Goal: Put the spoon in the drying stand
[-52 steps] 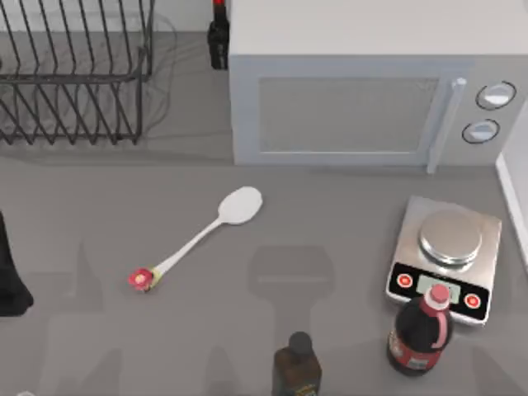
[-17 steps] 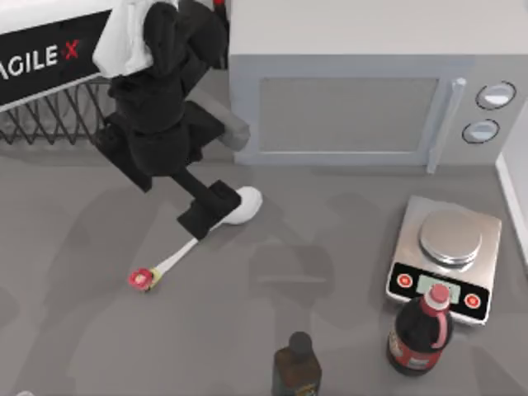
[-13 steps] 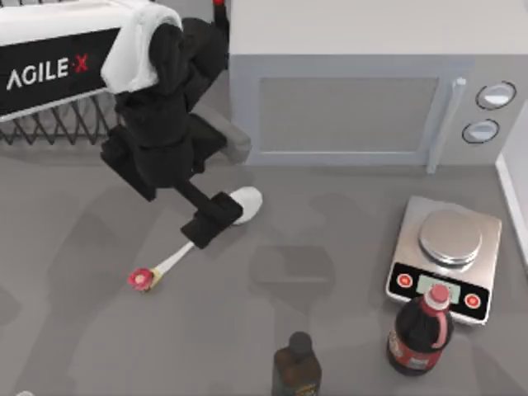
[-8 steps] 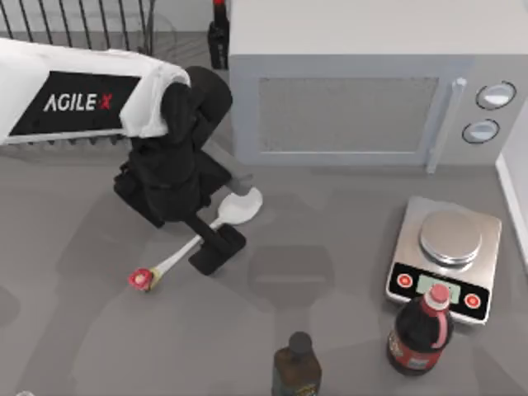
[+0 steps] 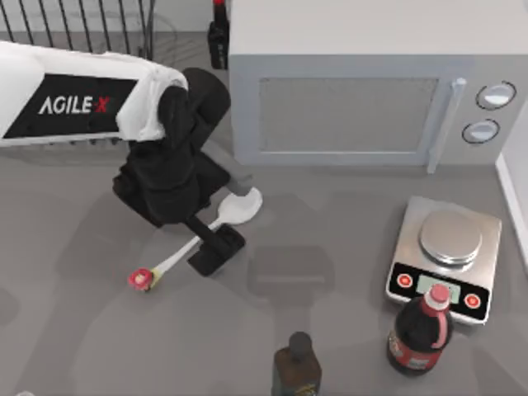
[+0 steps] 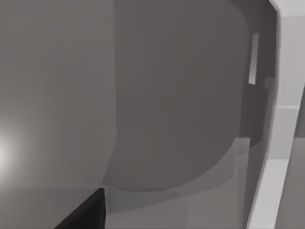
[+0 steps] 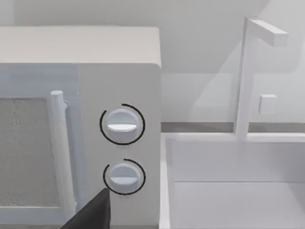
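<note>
My grey table carries a slim white spoon left of centre, a dark wire drying stand far left, a white microwave at the far side, a silver kitchen scale right, and two bottles near.

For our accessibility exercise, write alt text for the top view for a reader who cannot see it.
The left gripper is down over the handle of a white spoon on a grey table, between the drying stand and a microwave.
</note>
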`<move>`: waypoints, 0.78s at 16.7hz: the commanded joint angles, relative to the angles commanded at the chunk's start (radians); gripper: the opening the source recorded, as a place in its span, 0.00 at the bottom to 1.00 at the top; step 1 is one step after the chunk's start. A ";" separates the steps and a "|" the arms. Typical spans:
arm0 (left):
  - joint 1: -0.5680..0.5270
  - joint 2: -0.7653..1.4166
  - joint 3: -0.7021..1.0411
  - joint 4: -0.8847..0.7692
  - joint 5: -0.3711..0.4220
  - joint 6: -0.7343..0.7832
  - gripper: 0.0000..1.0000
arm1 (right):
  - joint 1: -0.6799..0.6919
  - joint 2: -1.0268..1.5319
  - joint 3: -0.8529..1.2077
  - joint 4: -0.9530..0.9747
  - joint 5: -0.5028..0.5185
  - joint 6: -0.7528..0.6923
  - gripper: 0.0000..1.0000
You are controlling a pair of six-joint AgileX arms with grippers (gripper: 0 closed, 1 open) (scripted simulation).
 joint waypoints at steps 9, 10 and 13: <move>0.000 0.000 0.000 0.000 0.000 0.000 0.17 | 0.000 0.000 0.000 0.000 0.000 0.000 1.00; 0.000 0.000 0.000 0.000 0.000 0.000 0.10 | 0.000 0.000 0.000 0.000 0.000 0.000 1.00; 0.000 0.000 0.000 0.000 0.000 0.000 0.00 | 0.000 0.000 0.000 0.000 0.000 0.000 1.00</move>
